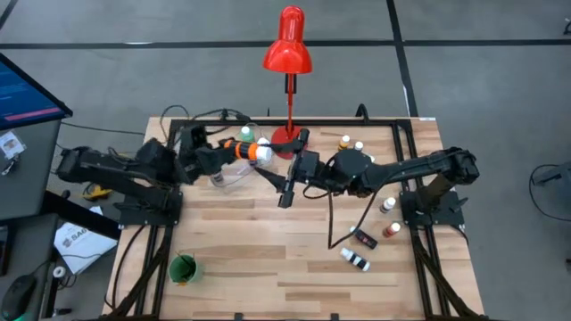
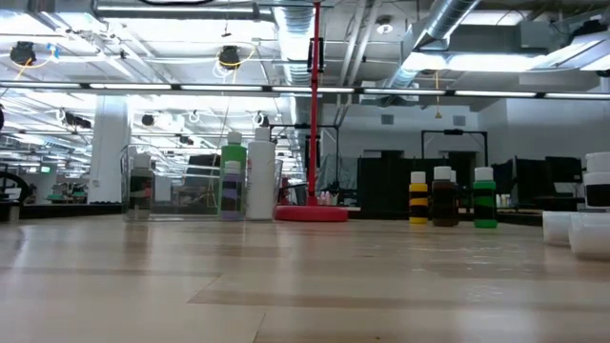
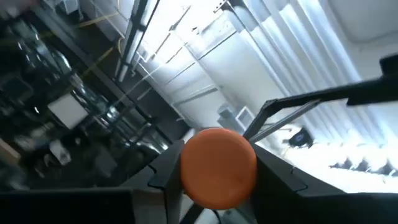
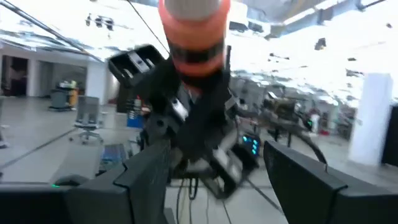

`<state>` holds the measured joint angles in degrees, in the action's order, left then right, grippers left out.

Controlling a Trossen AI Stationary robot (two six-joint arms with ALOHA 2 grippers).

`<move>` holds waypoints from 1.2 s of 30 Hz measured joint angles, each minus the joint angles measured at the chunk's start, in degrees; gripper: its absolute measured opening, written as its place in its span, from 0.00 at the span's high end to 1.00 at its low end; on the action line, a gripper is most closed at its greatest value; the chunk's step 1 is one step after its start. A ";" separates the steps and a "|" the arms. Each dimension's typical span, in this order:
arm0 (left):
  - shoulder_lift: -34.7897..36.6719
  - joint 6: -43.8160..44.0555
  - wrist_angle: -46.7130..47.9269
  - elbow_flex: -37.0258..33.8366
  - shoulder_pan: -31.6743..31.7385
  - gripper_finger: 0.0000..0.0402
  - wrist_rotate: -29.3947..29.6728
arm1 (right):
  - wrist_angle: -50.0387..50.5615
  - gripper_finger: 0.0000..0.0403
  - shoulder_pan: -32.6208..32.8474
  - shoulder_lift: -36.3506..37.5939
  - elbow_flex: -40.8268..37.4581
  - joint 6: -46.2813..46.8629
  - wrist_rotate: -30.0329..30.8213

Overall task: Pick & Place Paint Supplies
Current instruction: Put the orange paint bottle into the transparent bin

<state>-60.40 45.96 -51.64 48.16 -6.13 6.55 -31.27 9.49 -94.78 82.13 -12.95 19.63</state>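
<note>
We see the wooden worktop (image 1: 268, 259) with the red desk lamp (image 1: 287, 45) at its far edge and a clear container (image 1: 234, 178) beside the lamp's base. Above that container the left gripper (image 1: 239, 152) has its jaws clamped on an orange paint bottle (image 1: 250, 152), white cap pointing toward the right arm. The right gripper (image 1: 287, 189) sits just beside it, jaws spread wide and holding nothing; the bottle lies just beyond them. More small bottles (image 1: 355, 260) lie near the right arm's base.
</note>
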 joint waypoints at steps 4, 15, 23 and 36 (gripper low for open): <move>-2.84 6.51 -2.03 0.00 0.02 0.67 0.00 | -3.04 0.37 0.12 0.00 0.00 -3.69 -0.70; -4.56 7.47 -2.85 -0.04 0.04 0.67 0.02 | -5.83 0.37 0.16 0.00 0.00 -5.95 -3.21; -4.48 7.33 -2.95 -0.04 0.04 0.67 0.02 | -5.87 0.37 0.16 0.00 3.12 -8.50 -7.35; -4.48 7.03 -3.03 -0.04 0.07 0.67 0.15 | -0.57 0.37 -0.30 -0.02 4.90 -8.61 -8.27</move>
<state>-64.88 52.99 -54.66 48.12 -6.07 6.70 -31.84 9.19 -94.80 87.02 -21.56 11.36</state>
